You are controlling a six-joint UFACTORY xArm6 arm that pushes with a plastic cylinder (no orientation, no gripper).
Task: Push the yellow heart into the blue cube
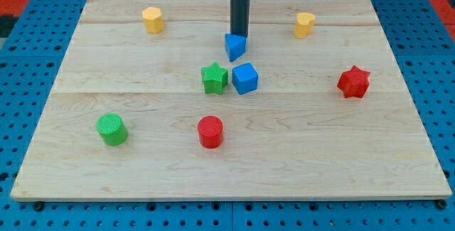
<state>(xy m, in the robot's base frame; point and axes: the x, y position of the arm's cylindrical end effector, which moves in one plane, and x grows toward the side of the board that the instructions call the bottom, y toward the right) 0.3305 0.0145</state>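
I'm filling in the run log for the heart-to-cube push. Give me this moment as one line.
my tip: behind blue triangular block | yellow heart: view's upper right, untouched | blue cube: centre, beside green star

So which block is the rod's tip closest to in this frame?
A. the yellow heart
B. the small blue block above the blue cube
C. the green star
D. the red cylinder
B: my tip sits at the top edge of the small blue block, just above the blue cube; the yellow heart lies off to the view's right.

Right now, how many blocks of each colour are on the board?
Yellow: 2 (yellow block, yellow heart)
Blue: 2 (blue block at my tip, blue cube)
Green: 2 (green star, green cylinder)
Red: 2 (red star, red cylinder)
Total: 8
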